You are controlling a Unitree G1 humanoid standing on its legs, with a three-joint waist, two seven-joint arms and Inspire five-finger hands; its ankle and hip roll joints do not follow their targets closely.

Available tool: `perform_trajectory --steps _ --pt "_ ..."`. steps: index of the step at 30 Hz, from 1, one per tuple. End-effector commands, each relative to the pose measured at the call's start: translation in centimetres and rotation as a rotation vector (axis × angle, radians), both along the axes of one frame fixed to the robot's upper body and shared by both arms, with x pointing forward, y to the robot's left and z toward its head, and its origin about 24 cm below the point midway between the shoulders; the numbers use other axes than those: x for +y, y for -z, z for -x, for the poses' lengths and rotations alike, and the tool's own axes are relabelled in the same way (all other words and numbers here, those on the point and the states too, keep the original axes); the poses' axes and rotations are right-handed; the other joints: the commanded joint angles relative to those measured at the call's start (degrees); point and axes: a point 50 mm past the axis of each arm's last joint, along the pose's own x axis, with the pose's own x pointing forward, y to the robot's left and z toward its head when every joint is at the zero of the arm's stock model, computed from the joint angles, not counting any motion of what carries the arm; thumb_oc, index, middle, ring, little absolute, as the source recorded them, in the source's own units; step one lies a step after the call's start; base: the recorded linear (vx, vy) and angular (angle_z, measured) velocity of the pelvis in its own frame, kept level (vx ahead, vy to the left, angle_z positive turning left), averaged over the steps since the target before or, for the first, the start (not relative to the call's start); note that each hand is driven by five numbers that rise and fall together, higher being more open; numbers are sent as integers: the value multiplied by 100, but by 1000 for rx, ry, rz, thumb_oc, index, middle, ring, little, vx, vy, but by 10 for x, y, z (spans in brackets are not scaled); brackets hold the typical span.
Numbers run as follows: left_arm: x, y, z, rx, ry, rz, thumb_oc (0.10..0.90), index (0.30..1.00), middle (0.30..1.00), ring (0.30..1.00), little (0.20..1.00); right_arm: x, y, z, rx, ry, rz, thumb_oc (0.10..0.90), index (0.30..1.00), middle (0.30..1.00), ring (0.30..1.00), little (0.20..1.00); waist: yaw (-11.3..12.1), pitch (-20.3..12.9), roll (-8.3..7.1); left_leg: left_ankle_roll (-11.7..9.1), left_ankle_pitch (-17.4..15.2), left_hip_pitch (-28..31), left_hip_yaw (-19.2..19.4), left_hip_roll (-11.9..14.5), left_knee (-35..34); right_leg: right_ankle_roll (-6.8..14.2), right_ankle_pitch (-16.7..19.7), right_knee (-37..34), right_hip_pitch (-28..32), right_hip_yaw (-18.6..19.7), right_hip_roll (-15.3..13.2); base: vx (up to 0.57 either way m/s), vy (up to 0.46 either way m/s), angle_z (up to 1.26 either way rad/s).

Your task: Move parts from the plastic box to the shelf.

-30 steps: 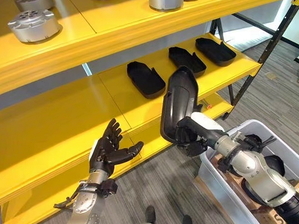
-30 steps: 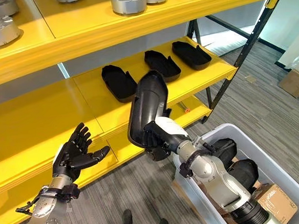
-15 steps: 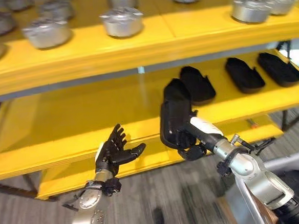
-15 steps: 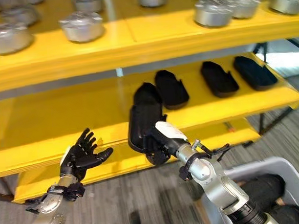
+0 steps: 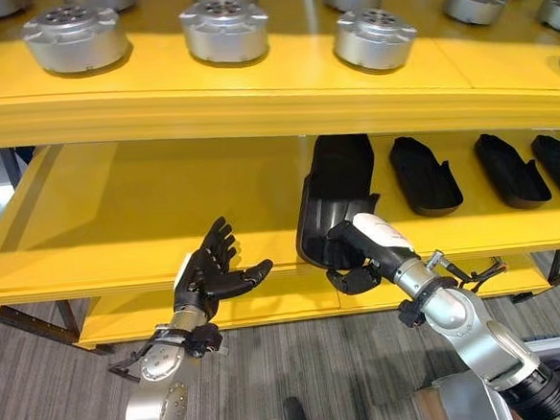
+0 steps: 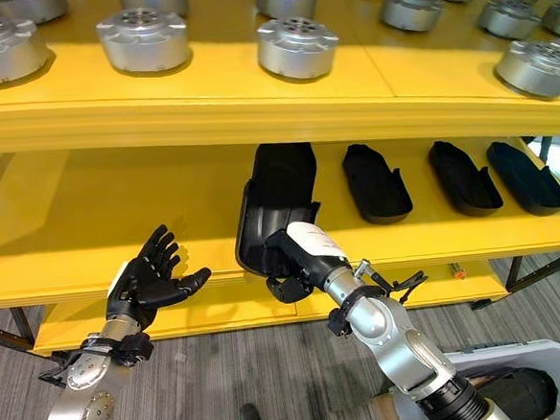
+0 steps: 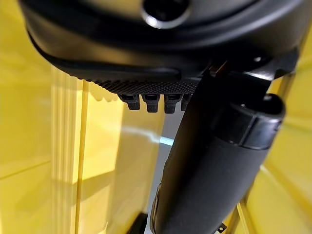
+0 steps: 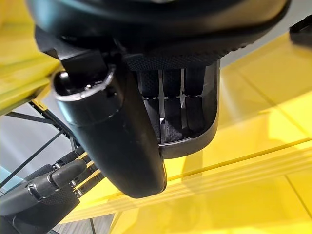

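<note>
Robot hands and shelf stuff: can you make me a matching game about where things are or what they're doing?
Things:
1. left robot hand
2. right robot hand
3. silver parts
4. black shells

Places or states:
A. lying in a row on the middle shelf
B. open, holding nothing
C. standing on the top shelf
D. gripping a black shell at the middle shelf's front edge

Pairs: 1-B, 2-D, 3-C, 4-A

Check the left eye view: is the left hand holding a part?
No, the left hand is open with spread fingers and holds nothing, while the right hand grips the black shell part at the middle shelf.
</note>
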Motion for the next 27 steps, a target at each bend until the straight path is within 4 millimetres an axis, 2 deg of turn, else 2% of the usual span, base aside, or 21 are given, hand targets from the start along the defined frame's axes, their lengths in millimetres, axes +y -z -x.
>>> perform_trajectory --steps 1,3,4,6,7,10,11,12,16,20,27 --pt "-10 -49 -6 -253 103 -40 900 1000 1000 1000 1000 1 -59 -9 -322 -2 -54 400 300 300 300 300 -24 -367 -45 -660 -87 510 -411 719 -349 106 73 -43 -252 131 394 75 51 -29" --pt "-12 -48 -6 -249 117 -36 900 1000 1000 1000 1000 -4 -59 -8 -321 8 -41 400 300 300 300 300 -129 -344 -71 -643 -97 517 -513 673 -354 35 -115 -218 -335 350 771 120 -8 28" --pt "-13 -47 -6 -245 119 -30 900 1000 1000 1000 1000 -7 -61 -8 -321 -1 -32 400 300 300 300 300 -184 -330 -110 -684 -106 534 -536 656 -354 -7 -68 -590 -380 434 957 152 -58 74" --pt "-15 -44 -4 -229 118 -19 900 1000 1000 1000 1000 -10 -61 -6 -324 -14 -14 400 300 300 300 300 -252 -323 -170 -725 -174 566 -546 623 -354 27 264 -1135 -439 565 1023 186 -92 33" --pt "-18 -41 -3 -216 132 -14 900 1000 1000 1000 1000 -12 -60 -5 -317 -10 -7 400 300 300 300 300 -323 -329 -175 -716 -216 587 -674 596 -354 58 473 -1398 -499 853 1071 183 -91 -1" --pt "-24 -34 1 -192 163 -16 900 1000 1000 1000 1000 -15 -59 -2 -319 -8 11 400 300 300 300 300 -470 -326 -179 -698 -262 626 -912 562 -354 84 769 -1577 -764 1370 1190 175 -127 33" --pt "-28 -31 2 -186 180 -17 900 1000 1000 1000 1000 -16 -58 -1 -318 -5 18 400 300 300 300 300 -542 -298 -167 -680 -302 668 -1047 536 -354 65 794 -1566 -845 1613 1262 195 -170 52" --pt "-29 -31 3 -188 184 -17 900 1000 1000 1000 1000 -16 -58 0 -319 -5 23 400 300 300 300 300 -565 -293 -158 -670 -316 680 -1099 527 -354 62 798 -1559 -865 1679 1275 148 -139 69" --pt "-27 -31 5 -194 169 13 900 1000 1000 1000 1000 -23 -58 0 -323 -5 67 400 300 300 300 300 -607 -315 -136 -692 -342 689 -1143 489 -354 -32 758 -1643 -841 1725 1353 135 -130 43" --pt "-28 -31 3 -196 157 31 900 1000 1000 1000 1000 -24 -62 -2 -326 -14 97 400 300 300 300 300 -628 -333 -125 -780 -290 603 -1033 557 -354 -132 584 -1691 -743 1709 1404 43 -74 17" --pt "-27 -27 8 -149 156 29 900 1000 1000 1000 1000 -26 -67 -5 -329 -30 142 400 300 300 300 300 -501 -422 -71 -945 -166 600 -909 724 -354 -208 319 -1691 -434 1547 1443 81 -60 2"
